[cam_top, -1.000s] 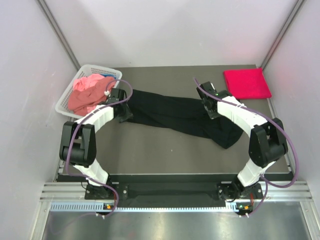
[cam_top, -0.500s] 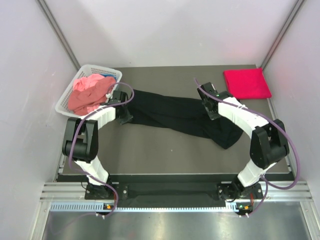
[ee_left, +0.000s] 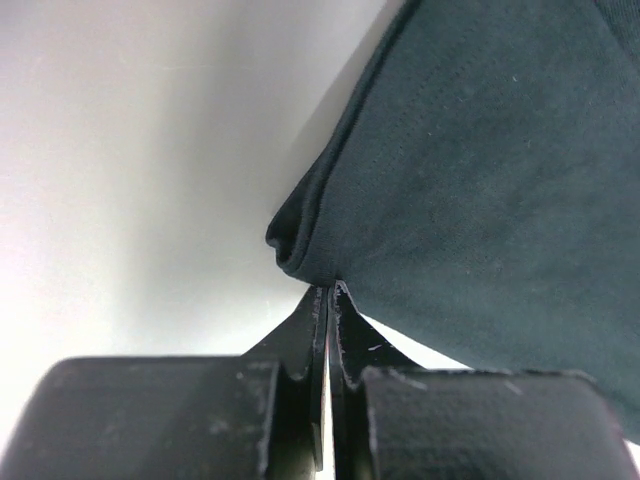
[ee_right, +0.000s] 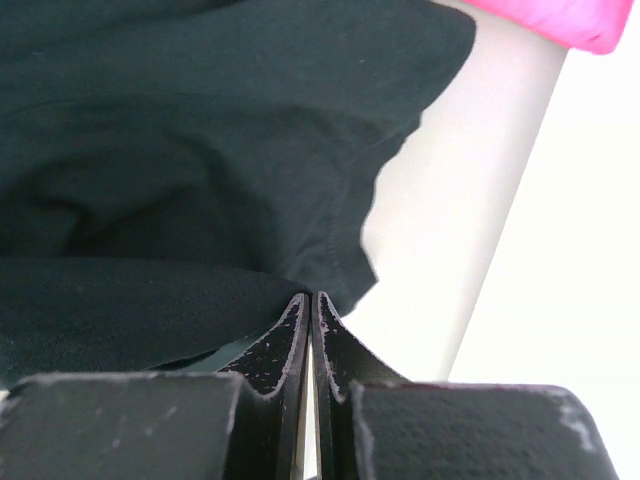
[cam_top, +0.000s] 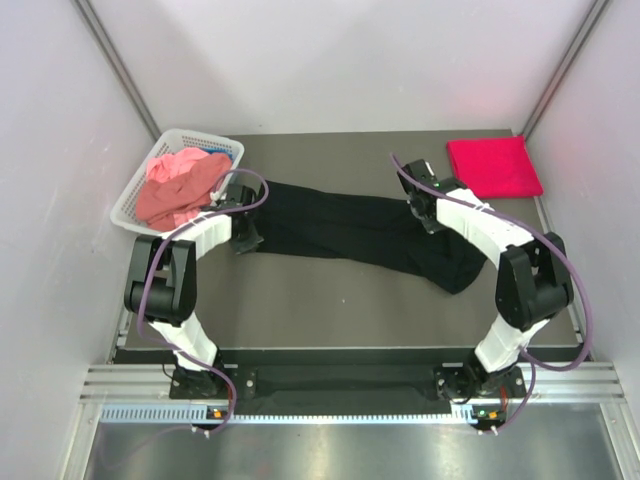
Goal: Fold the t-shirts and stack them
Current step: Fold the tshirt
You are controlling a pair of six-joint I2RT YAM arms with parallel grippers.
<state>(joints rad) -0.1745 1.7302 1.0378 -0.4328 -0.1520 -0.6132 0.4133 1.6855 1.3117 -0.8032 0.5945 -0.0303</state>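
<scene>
red shirt (cam_top: 494, 166) folded; left hand (ee_left: 327, 295) and right hand (ee_right: 308, 300) pinch ends of unfolded black shirt (cam_top: 340, 225); pink shirt (cam_top: 175, 190) in basket (cam_top: 137, 192).

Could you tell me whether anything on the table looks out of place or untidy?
Nothing is damaged or spilled. The black t-shirt lies askew, stretched diagonally across the table and bunched at its right end. The pink t-shirt sits crumpled in the white basket. Only the red t-shirt looks neatly folded.
</scene>
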